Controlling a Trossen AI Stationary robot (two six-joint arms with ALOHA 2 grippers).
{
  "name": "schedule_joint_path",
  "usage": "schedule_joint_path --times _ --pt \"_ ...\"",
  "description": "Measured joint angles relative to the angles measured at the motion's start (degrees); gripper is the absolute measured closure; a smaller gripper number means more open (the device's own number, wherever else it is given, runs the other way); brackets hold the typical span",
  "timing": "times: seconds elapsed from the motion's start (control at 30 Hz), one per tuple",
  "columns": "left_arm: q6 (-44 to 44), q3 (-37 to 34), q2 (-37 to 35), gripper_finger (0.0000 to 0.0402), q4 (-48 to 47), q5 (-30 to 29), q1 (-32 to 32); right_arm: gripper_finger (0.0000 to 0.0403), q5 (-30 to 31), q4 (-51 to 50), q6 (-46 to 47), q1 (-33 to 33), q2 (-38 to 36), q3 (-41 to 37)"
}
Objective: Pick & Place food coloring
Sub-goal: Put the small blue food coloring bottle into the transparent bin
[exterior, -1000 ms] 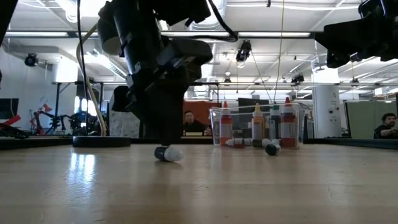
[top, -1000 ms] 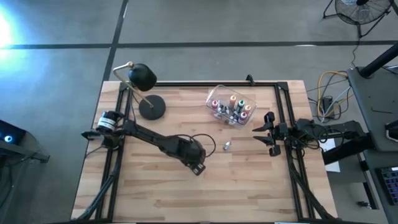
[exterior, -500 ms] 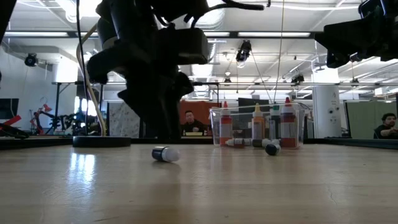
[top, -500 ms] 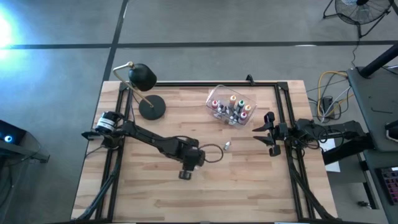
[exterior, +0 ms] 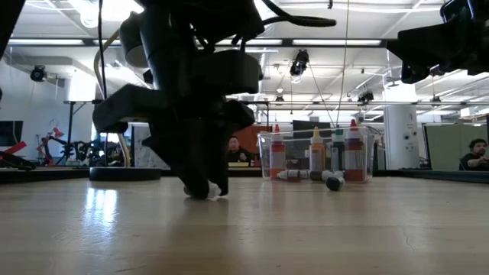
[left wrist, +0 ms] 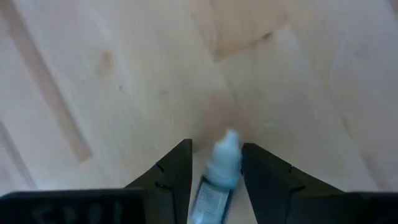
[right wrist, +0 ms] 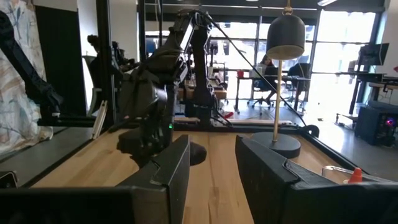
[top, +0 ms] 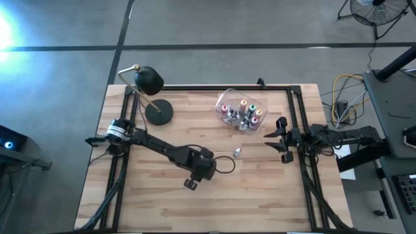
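A small food coloring bottle (left wrist: 221, 177) with a whitish tip lies on its side on the wood table. My left gripper (left wrist: 216, 146) is open and points down, one finger on either side of it with narrow gaps. In the low view the left gripper (exterior: 200, 187) reaches the tabletop and covers most of that bottle (exterior: 217, 189). In the high view the left gripper (top: 203, 166) hides it. Another loose bottle (top: 238, 153) lies to its right. Several more stand in the clear tub (top: 242, 112). My right gripper (top: 281, 140) waits open at the table's right edge.
A black desk lamp (top: 151, 91) stands at the far left of the table. The clear tub (exterior: 317, 156) holds upright bottles, and a small bottle (exterior: 334, 183) lies by its near wall. Black frame rails (top: 300, 123) run along the table's sides. People sit in the room beyond.
My left gripper has turned about its wrist and come down to the tabletop over the lying bottle, so that its fingers now stand on either side of it. Half a second ago it hung above and the bottle lay in plain sight below it.
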Motion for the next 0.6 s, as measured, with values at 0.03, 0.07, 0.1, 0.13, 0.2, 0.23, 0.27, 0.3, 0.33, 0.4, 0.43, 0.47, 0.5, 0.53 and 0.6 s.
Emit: schedule_joint_path --times 0.03,0.07,0.1,0.13,0.2,0.23,0.27,0.3,0.33,0.4,0.43,0.47,0.5,0.53,0.6 --pt "0.3 0.0 0.1 0.029 -0.5 -0.8 0.0 0.028 0.0 0.0 0.0 0.0 0.0 0.0" --pt "0.5 0.0 0.3 0.0292 -0.8 -1.2 0.0 0.028 0.0 0.0 0.0 0.0 0.0 0.0" --pt "0.6 0.1 0.4 0.0297 -0.8 -1.6 0.1 0.028 0.0 0.0 0.0 0.0 0.0 0.0" --pt "0.7 0.1 0.4 0.0304 -0.8 -1.9 0.1 0.028 0.0 0.0 0.0 0.0 0.0 0.0" --pt "1.7 0.1 0.4 0.0326 -1.2 -2.2 0.4 0.028 0.0 0.0 0.0 0.0 0.0 0.0" --pt "2.1 0.1 0.4 0.0339 -1.5 -2.4 0.7 0.028 0.0 0.0 0.0 0.0 0.0 0.0" --pt "2.2 0.1 0.4 0.0351 -1.8 -2.7 0.9 0.028 0.0 0.0 0.0 0.0 0.0 0.0" --pt "2.2 0.2 0.4 0.0363 -2.2 -3.2 1.2 0.028 0.0 0.0 0.0 0.0 0.0 0.0" --pt "2.3 0.1 0.4 0.0368 -2.4 -3.3 1.6 0.028 0.0 0.0 0.0 0.0 0.0 0.0" --pt "2.3 0.3 0.5 0.0368 -2.6 -3.7 2.6 0.028 0.0 0.0 0.0 0.0 0.0 0.0" --pt "2.4 0.7 0.5 0.0368 -2.9 -4.0 3.2 0.028 0.0 0.0 0.0 0.0 0.0 0.0" --pt "2.7 1.2 0.5 0.0368 -3.3 -4.4 3.9 0.028 0.0 0.0 0.0 0.0 0.0 0.0" --pt "3.3 2.0 0.5 0.0368 -3.5 -4.8 4.9 0.028 0.0 0.0 0.0 0.0 0.0 0.0" --pt "4.1 3.2 0.5 0.0368 -3.7 -5.6 6.1 0.028 0.0 0.0 0.0 0.0 0.0 0.0" --pt "6.3 7.3 0.5 0.0368 -3.4 -7.3 9.1 0.028 0.0 0.0 0.0 0.0 0.0 0.0"
